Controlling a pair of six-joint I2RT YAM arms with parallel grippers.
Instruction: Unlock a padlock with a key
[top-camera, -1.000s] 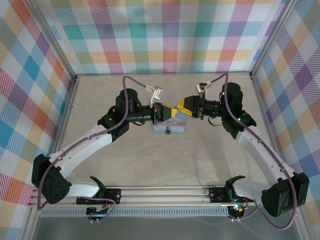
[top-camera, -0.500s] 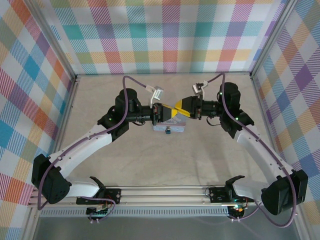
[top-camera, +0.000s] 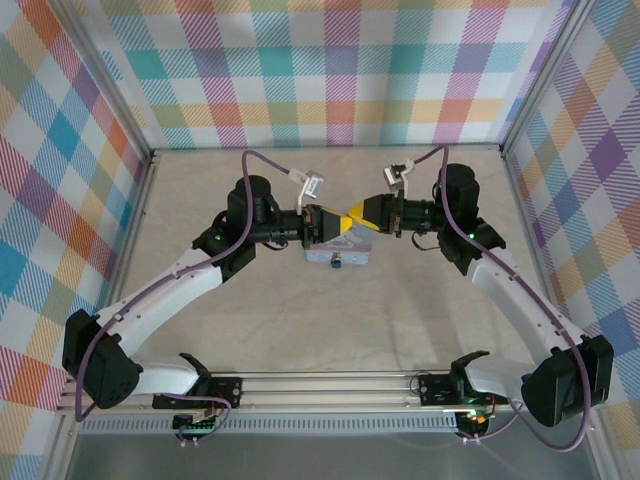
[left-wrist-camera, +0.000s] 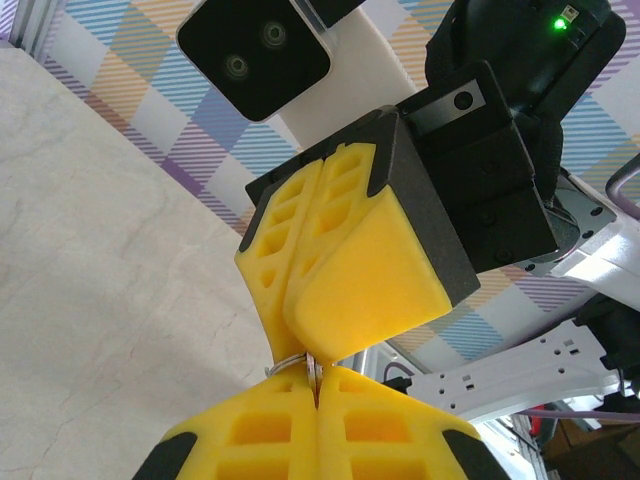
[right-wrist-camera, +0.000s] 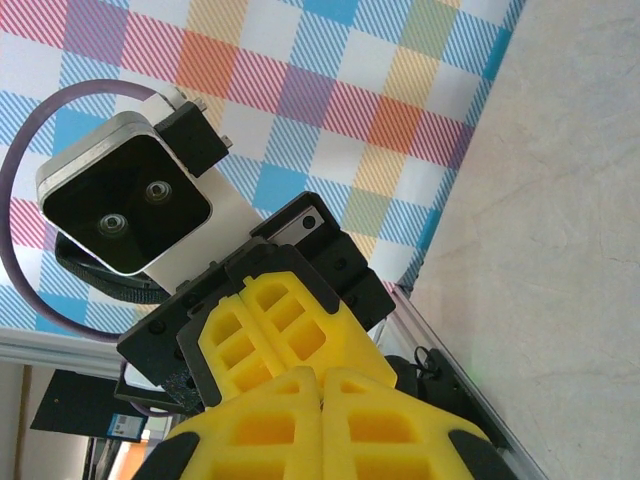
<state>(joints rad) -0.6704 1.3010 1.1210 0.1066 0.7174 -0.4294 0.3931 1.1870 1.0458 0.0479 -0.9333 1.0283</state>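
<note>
Left fingers (left-wrist-camera: 250, 432) and right fingers (left-wrist-camera: 370, 270) are both closed and meet tip to tip above the tin (top-camera: 360, 252) with a thin metal ring (left-wrist-camera: 288, 363) caught at their joint, I judge to pass the key, while the padlock (top-camera: 338, 263) hangs on the latch at the tin's near side.

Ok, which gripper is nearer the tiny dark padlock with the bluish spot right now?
Left, narrowly. The left gripper hangs just beyond the padlock, over the pale blue rectangular tin; the right gripper meets it tip to tip, slightly further back and right.
</note>
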